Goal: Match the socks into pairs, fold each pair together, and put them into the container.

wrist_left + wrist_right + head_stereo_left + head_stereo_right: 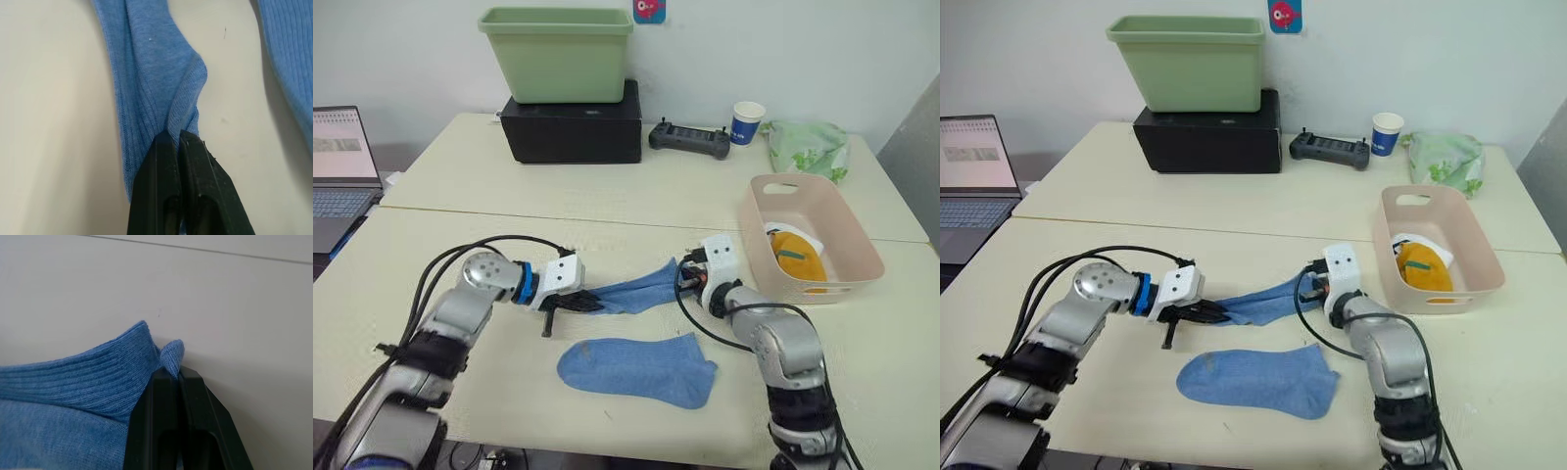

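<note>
Left eye view: both arms are holding one light blue sock (641, 290) stretched between them over the table (460, 235). Left gripper (576, 304) is pinching one end, fingers closed tight on a fold of the knit, as the left wrist view is showing. Right gripper (683, 281) is clamping the other end; the right wrist view is showing its fingertips (168, 382) closed on a small tuck of the ribbed edge.

Second light blue sock (638, 369) is lying flat on the table at about 6 o'clock from the held one, just beside it but apparently not touching.

Pink container (862, 245) is sitting at 3 o'clock from the right gripper, near it. Inside, a mustard-yellow sock bundle (798, 257) is resting on something white (808, 237), probably the white socks, though that part is mostly hidden.

Far side of the table, at 12 o'clock: green tub (558, 54) is sitting on top of a black box (573, 132). Black controller (688, 139), paper cup (748, 122) and green patterned bag (808, 147) are lining up toward 1 o'clock. Laptop (340, 166) is sitting open at 9 o'clock, well apart from the socks.
</note>
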Controlling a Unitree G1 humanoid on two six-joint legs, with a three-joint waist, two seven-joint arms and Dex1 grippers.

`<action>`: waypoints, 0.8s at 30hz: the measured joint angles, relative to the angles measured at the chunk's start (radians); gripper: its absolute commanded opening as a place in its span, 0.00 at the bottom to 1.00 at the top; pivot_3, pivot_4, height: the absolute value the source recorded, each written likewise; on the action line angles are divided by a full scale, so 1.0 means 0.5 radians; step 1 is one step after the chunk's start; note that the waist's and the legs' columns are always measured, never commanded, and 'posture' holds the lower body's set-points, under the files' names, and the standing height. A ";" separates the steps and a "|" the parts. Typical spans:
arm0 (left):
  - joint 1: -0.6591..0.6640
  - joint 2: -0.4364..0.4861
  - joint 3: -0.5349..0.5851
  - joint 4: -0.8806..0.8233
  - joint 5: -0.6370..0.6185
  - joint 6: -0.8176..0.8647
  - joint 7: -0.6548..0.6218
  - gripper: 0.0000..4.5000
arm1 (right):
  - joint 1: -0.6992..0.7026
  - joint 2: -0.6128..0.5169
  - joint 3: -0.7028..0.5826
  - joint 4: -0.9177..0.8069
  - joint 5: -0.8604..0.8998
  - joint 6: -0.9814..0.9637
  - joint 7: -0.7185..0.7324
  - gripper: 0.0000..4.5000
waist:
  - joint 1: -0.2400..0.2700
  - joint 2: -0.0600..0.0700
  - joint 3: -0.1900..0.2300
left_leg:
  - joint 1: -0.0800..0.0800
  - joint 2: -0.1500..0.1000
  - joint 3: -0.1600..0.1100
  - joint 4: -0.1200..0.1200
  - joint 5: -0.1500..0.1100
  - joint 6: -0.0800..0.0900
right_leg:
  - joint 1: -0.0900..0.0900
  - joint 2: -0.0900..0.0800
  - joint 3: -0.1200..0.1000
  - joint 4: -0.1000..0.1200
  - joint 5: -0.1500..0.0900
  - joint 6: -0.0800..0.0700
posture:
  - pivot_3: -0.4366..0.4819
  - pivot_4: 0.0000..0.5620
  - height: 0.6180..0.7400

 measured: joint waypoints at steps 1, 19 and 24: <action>-0.033 -0.014 -0.004 0.062 0.016 -0.070 -0.025 0.00 | 0.016 0.021 -0.016 -0.044 0.014 0.056 -0.017 0.00 | -0.001 0.000 0.000 | 0.000 0.000 0.000 0.000 0.000 0.000 | 0.000 0.000 0.000 0.000 0.000 0.000 | 0.48 0.27 0.84; -0.083 0.057 0.275 0.092 -0.178 0.249 -0.301 0.84 | 0.113 0.152 -0.288 -0.388 0.150 0.322 -0.221 1.00 | -0.063 -0.001 0.000 | -0.001 0.002 -0.009 -0.002 0.000 0.001 | -0.003 0.001 0.003 0.001 0.000 0.000 | 0.48 0.27 0.84; 0.312 0.198 0.545 -0.395 -0.430 0.882 -0.089 0.99 | 0.250 -0.135 -0.066 -0.495 0.186 0.136 -0.049 1.00 | -0.080 0.000 0.001 | -0.002 0.000 -0.015 -0.001 -0.003 0.006 | -0.001 -0.001 0.004 0.001 0.000 0.000 | 0.48 0.27 0.84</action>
